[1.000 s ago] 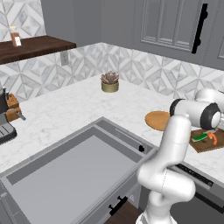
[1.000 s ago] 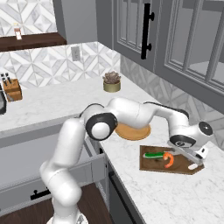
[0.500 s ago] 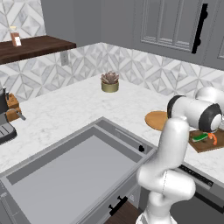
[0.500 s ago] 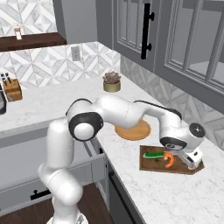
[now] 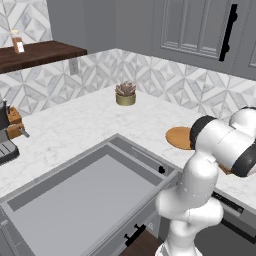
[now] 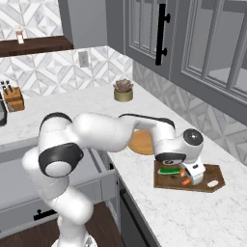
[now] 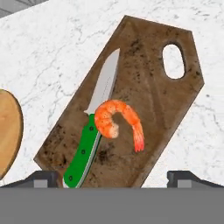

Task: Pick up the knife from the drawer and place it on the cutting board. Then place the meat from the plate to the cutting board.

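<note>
I hold the gripper (image 7: 113,177) above the cutting board (image 7: 157,109), fingers spread wide and grasping nothing; the meat, a curled orange shrimp (image 7: 118,120), lies at the board's centre, touching the knife (image 7: 89,144), whose green handle points to 7 o'clock and blade to 1 o'clock; both look delivered, so I judge the task essentially done; the plate (image 7: 8,131) sits bare at 9 o'clock; the drawer (image 5: 85,200) gapes open; nothing obstructs a lift away.
</note>
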### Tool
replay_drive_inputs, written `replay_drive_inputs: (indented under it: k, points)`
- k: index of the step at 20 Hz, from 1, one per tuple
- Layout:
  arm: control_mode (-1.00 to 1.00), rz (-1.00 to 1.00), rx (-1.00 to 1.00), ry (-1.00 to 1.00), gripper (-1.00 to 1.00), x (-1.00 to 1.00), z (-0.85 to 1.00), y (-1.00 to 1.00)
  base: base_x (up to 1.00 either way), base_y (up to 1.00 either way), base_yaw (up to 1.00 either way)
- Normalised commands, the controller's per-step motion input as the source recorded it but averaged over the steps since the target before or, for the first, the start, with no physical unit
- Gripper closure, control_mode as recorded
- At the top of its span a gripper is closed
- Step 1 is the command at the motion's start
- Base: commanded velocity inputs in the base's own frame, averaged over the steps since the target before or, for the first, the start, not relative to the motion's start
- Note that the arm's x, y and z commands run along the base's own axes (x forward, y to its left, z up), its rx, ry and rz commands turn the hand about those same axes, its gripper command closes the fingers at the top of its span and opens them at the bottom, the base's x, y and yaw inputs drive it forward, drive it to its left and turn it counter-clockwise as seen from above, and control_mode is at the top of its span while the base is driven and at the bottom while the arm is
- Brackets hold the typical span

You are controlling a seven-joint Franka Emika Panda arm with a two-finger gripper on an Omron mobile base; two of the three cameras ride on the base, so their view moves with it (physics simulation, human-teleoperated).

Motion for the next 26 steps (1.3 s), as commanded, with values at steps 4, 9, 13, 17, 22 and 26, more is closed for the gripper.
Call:
replay_drive_inputs:
  k: [4,9,13,17,22,26]
  points:
    - [-1.0,-0.24,-0.08,0.0,-1.0,-0.11,0.36,0.81,0.0,0.0,0.0]
    - [-1.0,-0.23,-0.09,0.0,-1.0,-0.23,0.6,0.79,0.0,0.0,0.0]
    - [-1.0,-0.22,-0.1,0.0,-1.0,-0.36,0.83,0.68,0.0,0.0,0.0]
    - [-1.0,-0.18,-0.11,0.0,-1.0,-0.5,0.94,0.57,0.0,0.0,0.0]
    - [-1.0,-0.14,-0.13,0.0,-1.0,-0.45,0.96,0.62,0.0,0.0,0.0]
    - [-1.0,-0.12,-0.15,0.0,-1.0,-0.3,0.73,0.78,0.0,0.0,0.0]
